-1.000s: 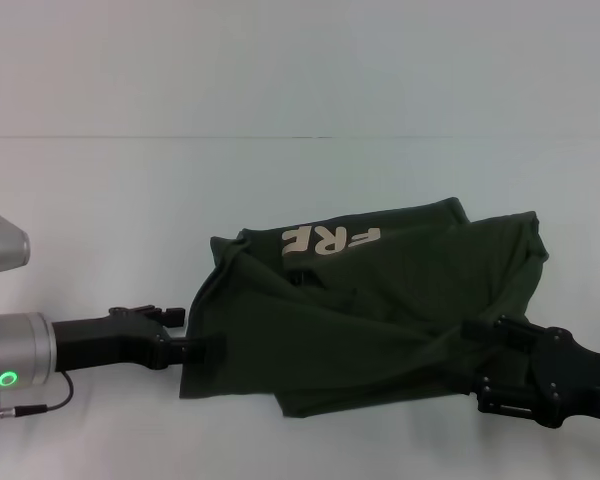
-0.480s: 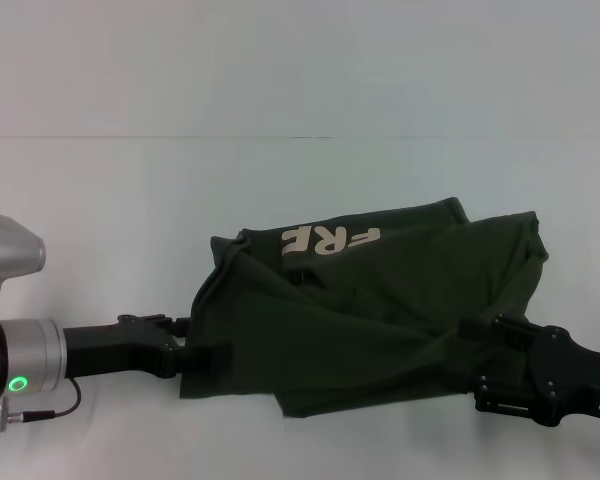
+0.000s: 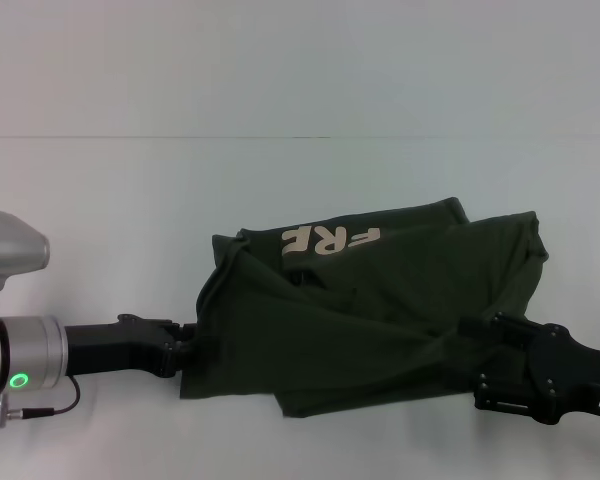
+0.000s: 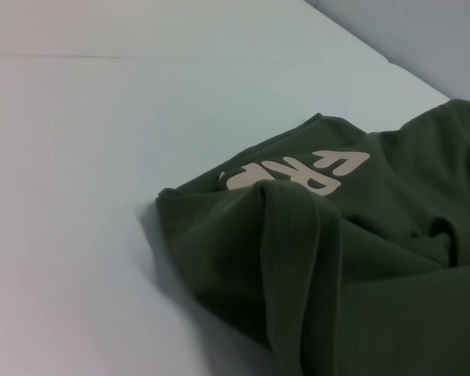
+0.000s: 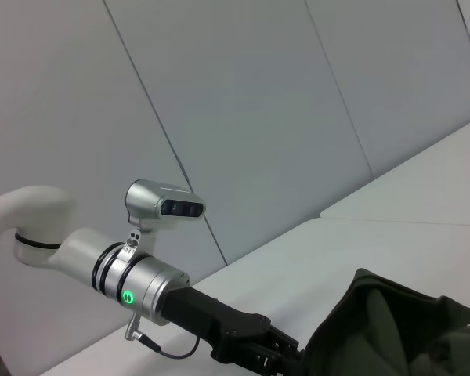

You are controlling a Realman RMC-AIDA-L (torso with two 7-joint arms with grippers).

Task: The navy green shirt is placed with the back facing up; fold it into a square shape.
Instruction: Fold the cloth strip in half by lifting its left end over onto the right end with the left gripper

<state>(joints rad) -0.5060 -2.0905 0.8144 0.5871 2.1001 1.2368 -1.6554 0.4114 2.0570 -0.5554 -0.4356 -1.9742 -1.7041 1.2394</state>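
Two arms at the cloth, one from each side. The navy green shirt point(image 3: 380, 320) lies bunched and partly folded on the white worktop point(image 3: 130, 200), right of centre in the head view. A near layer of plain fabric is drawn up over the middle, and behind it a strip of the printed side is turned up, showing cream letters point(image 3: 330, 240) upside down, reading "FRE". Folds and creases run diagonally across the heap; outline irregular, nowhere near square.

Left gripper point(image 3: 185, 350) comes in low from the left, its black body slanting down to the worktop, the tip at the shirt's left edge and running in under or into the fabric there. Jaws hidden by the cloth: cannot tell whether they are clenched or released.

Right gripper point(image 3: 470, 345) comes in from the right at the shirt's near right corner, black housing partly overlapping the fabric. Its jaws are visible and wide open, the tip over the cloth.

Left wrist view: the shirt's folded edge close up, the cream print on a raised fold, bare worktop beside it. Right wrist view: a dark green fold in the near corner, and the left arm reaching to it across the worktop.
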